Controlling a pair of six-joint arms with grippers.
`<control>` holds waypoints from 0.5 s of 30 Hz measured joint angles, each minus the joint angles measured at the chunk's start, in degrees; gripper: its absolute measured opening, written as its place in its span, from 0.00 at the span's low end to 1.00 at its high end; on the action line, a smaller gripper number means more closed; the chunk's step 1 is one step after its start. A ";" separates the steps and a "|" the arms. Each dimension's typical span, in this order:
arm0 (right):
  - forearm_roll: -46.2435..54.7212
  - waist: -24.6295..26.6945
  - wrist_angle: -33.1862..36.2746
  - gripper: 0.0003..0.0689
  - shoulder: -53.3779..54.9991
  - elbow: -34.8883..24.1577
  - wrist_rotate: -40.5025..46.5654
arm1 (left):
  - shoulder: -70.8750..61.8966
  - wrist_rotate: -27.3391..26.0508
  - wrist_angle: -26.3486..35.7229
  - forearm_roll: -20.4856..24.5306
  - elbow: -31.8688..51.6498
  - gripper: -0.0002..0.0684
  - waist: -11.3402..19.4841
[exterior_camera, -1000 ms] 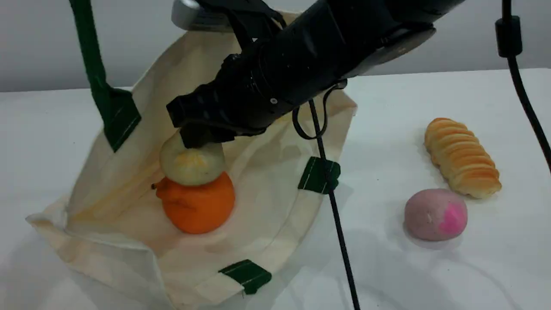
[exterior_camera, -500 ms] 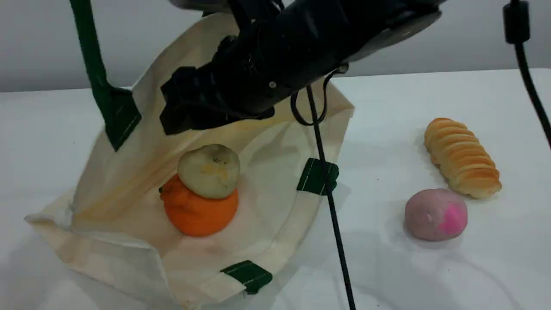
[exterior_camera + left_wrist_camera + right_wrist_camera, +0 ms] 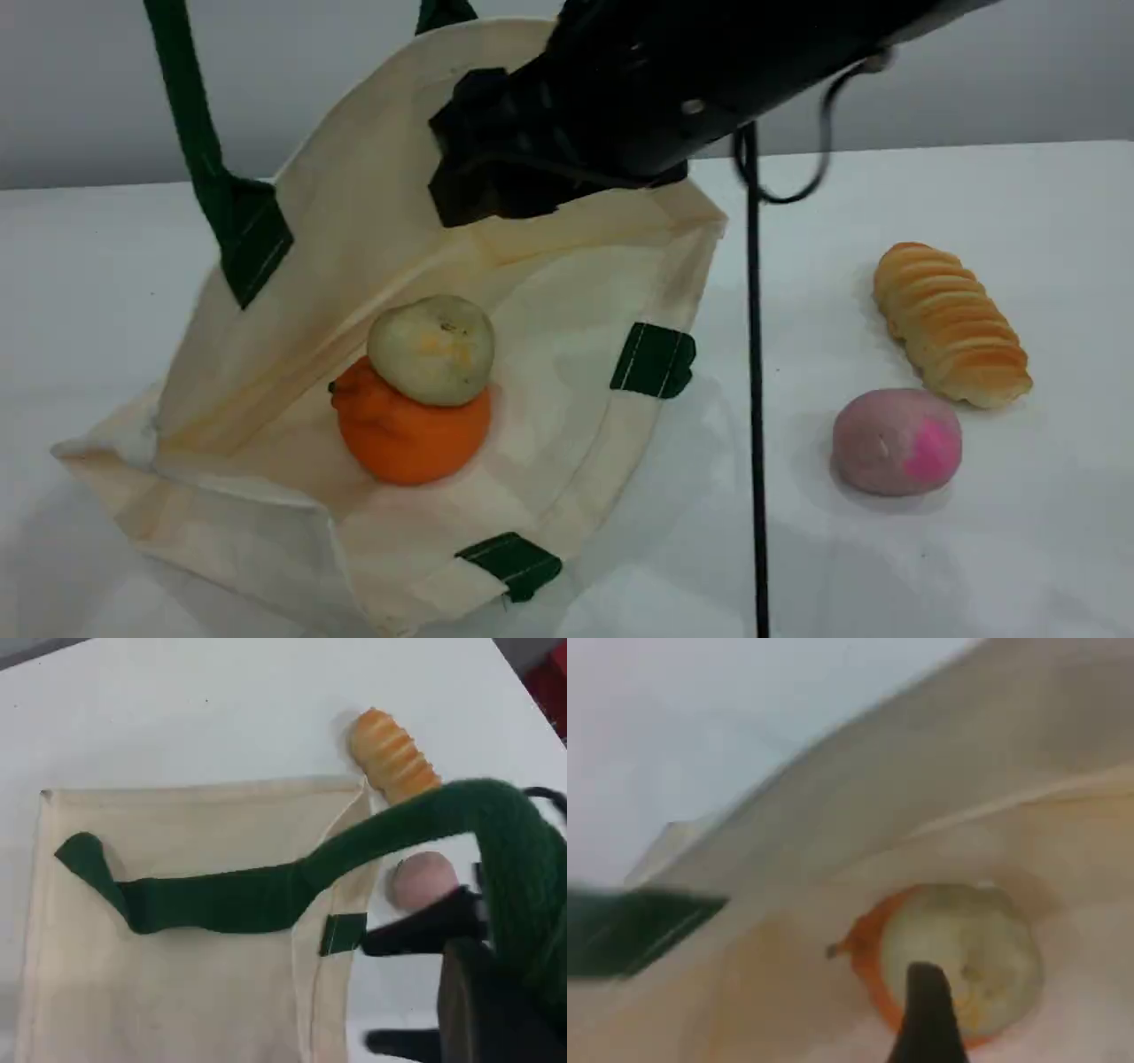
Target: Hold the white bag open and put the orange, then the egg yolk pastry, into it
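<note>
1. Scene view: I see the bag [image 3: 567, 416] lying open toward the surface's [image 3: 974, 549] near left corner, one green handle [image 3: 190, 133] pulled up and out of the top of the view. The orange [image 3: 403, 439] sits inside the bag and the pastry [image 3: 431, 348] rests on top of it, touching it. My right tool [image 3: 478, 190] hangs above the bag mouth, empty and clear of both foods; I judge both placements done, with only pulling clear and letting go of the bag left. A bread roll [image 3: 950, 323] and a pink ball [image 3: 897, 440] lie well apart from the bag, toward the right edge.

2. Left wrist view: the handle [image 3: 266, 895] runs from the bag's [image 3: 177, 992] face up into my left tool at the bottom right. The fingers are hidden, but I take them as clamped together on the handle.

3. Right wrist view: one fingertip [image 3: 926, 1019] shows dark and blurred over the pastry [image 3: 961, 957], which covers most of the orange [image 3: 864, 961]. The right tool stands apart, gripping nothing.
</note>
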State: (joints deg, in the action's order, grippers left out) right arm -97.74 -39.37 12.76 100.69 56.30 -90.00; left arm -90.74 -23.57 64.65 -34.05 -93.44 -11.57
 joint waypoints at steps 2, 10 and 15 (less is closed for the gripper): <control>1.71 0.00 1.86 0.67 -2.93 -1.71 0.04 | 0.00 0.00 0.00 1.18 0.00 0.10 0.00; 15.86 0.00 12.38 0.60 -13.36 -2.76 8.10 | 0.00 0.05 -0.16 4.13 0.82 0.10 0.00; 27.54 0.00 13.64 0.60 -19.12 -2.76 19.85 | 0.00 0.05 -0.82 6.74 0.82 0.10 0.00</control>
State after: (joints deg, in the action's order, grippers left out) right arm -70.20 -39.37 26.40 81.57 53.54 -70.14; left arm -90.74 -23.52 63.83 -27.31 -92.62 -11.57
